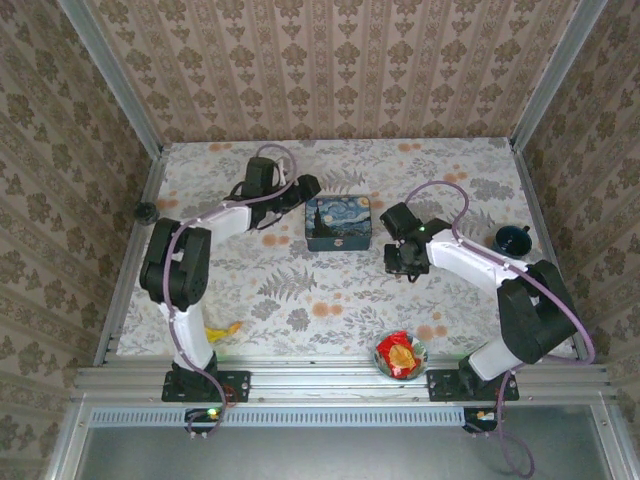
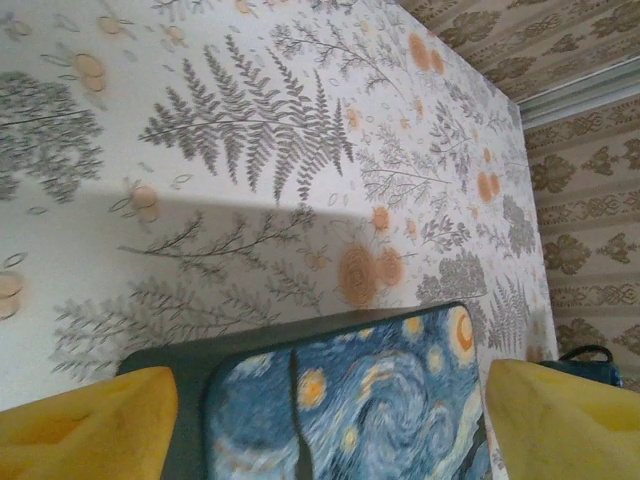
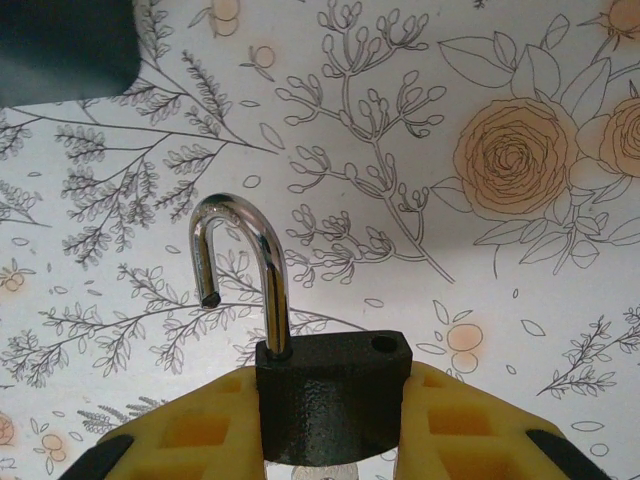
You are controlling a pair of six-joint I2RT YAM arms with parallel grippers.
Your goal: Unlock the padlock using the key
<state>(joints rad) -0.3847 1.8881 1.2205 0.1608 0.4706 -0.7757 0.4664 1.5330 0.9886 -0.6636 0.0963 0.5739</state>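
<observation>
— right gripper (image 3: 335, 440) was clamped on the padlock (image 3: 330, 395), yellow fingers (image 3: 200, 435) pressed to either side of its black body, over the floral table (image 3: 120, 330).
— shackle?
— shackle (image 3: 262, 250) stood up with one end out of the body.
— left gripper (image 2: 325, 425)?
— jaws wide apart over the blue tin (image 2: 400, 380); contact i couldn't tell. tin lay between both arms, dark cup (image 1: 513, 239) far right.

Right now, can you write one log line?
left gripper: open, near blue tin | right gripper: shut on padlock | shackle: open, one end free
</observation>
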